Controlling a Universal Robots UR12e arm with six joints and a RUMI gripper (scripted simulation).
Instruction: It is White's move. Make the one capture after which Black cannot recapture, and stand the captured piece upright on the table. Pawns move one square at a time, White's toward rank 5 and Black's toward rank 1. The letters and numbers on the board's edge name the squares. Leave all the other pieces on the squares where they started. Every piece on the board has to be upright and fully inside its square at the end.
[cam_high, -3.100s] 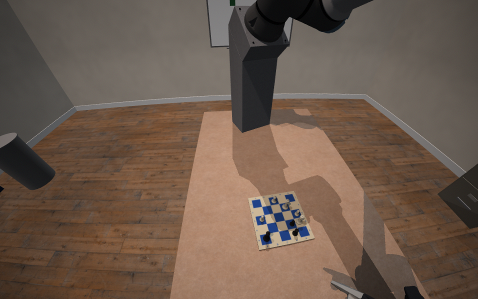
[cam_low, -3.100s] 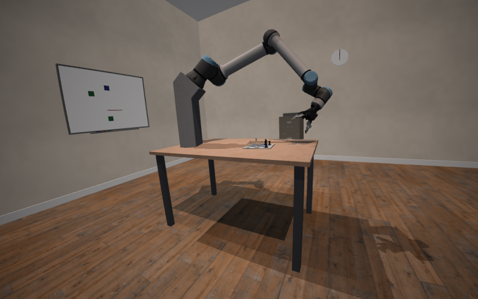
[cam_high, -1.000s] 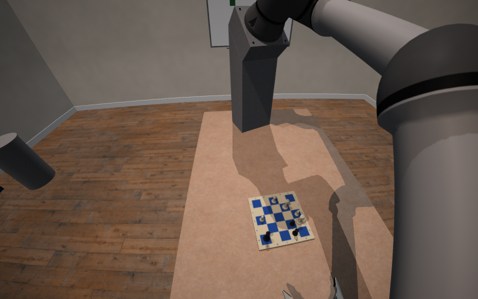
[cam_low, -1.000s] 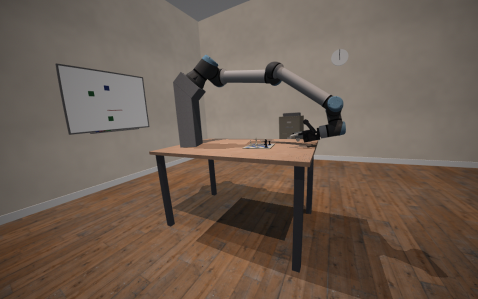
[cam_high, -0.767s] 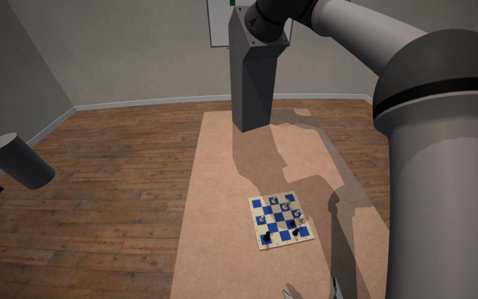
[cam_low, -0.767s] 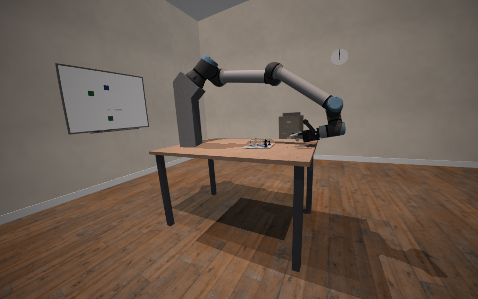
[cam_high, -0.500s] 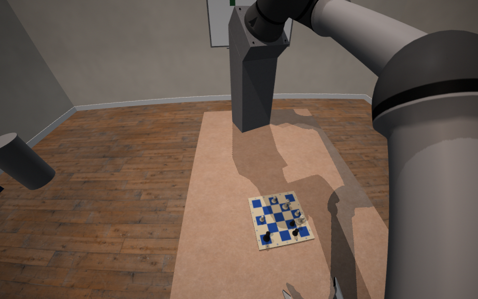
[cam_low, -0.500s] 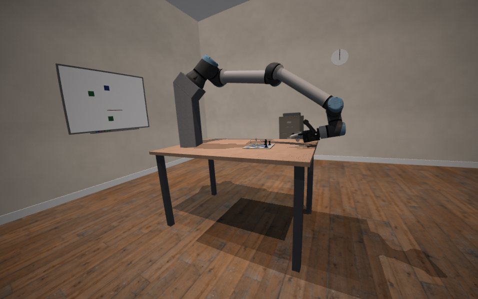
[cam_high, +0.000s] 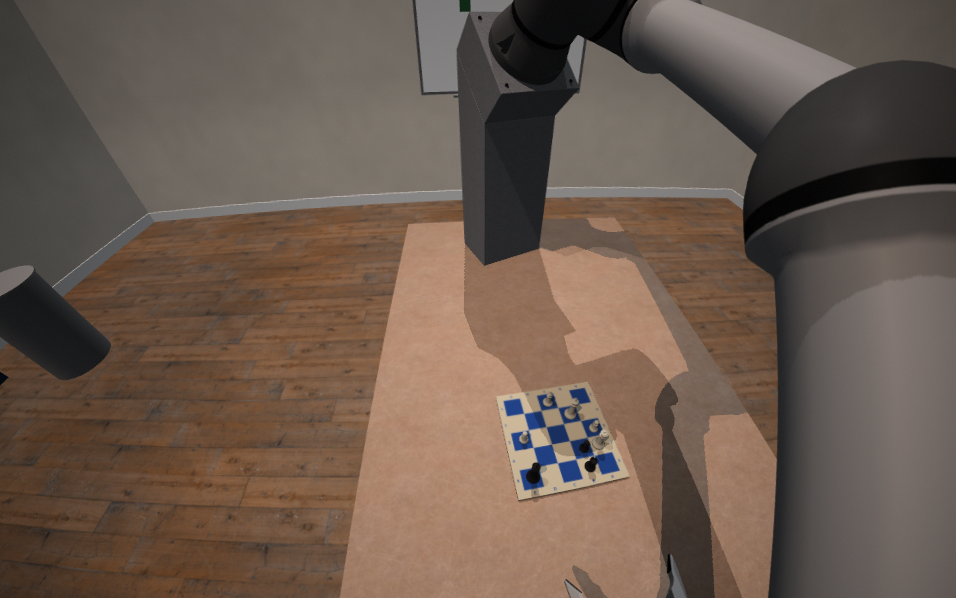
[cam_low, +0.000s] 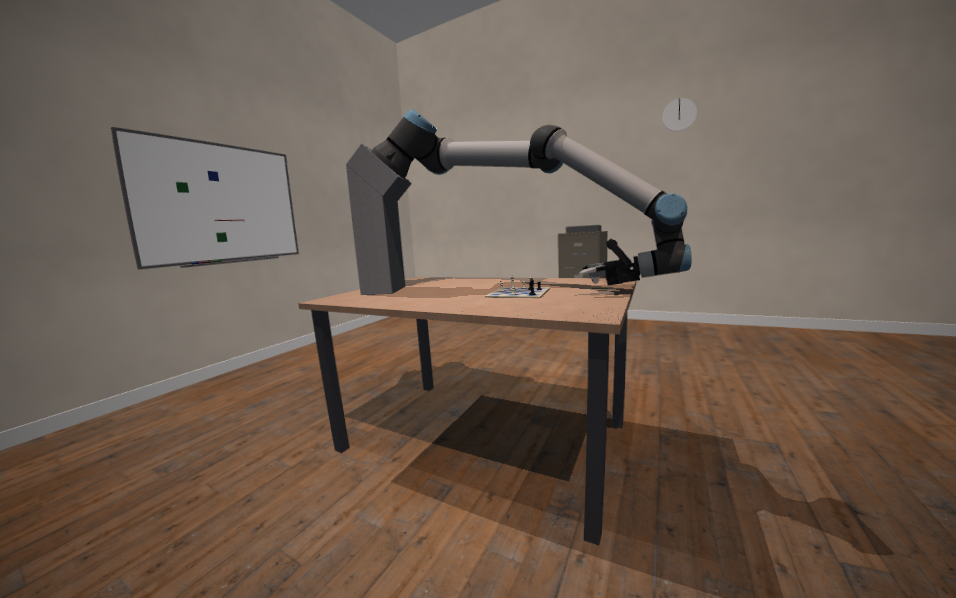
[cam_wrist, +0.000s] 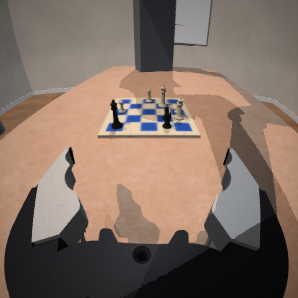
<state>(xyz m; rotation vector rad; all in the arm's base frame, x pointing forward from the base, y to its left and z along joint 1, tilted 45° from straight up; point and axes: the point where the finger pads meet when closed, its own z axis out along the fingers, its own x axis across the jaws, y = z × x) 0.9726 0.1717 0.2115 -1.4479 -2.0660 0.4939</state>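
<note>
Wooden desk (cam_low: 564, 313) carries the small chessboard (cam_wrist: 150, 131) well ahead of the wide-apart, empty claw (cam_wrist: 145, 200), which should advance level and descend squarely over the black piece.

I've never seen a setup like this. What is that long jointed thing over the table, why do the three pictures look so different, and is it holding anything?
The long jointed thing is a robot arm bolted to a grey pedestal that stands on a wooden table. At its end is a gripper, a hand with two flat fingers.

The exterior picture is taken from across the room. The top picture looks down from high up by the arm, so the arm looms large on the right. The wrist picture comes from a camera on the hand itself, looking out between the fingers.

On the table lies a small blue-and-cream chessboard with a few white and black pieces, including a tall black piece near one corner.

The gripper is open and holds nothing; it sits low, short of the board.
</note>
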